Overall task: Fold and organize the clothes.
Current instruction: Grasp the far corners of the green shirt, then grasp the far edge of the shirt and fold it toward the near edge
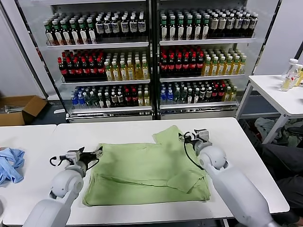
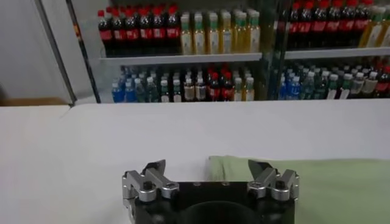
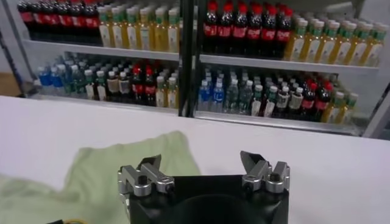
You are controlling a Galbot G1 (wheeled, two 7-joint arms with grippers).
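Green cloth, the polo shirt, lies flat on the white surface between the two grippers. It looks partly folded: one sleeve sticks out past the right gripper's fingers, and the edges are not neat. More folds seem needed. The left gripper sits at the shirt's edge, and the right gripper sits at the far corner. Both have fingers spread apart, grasping nothing.
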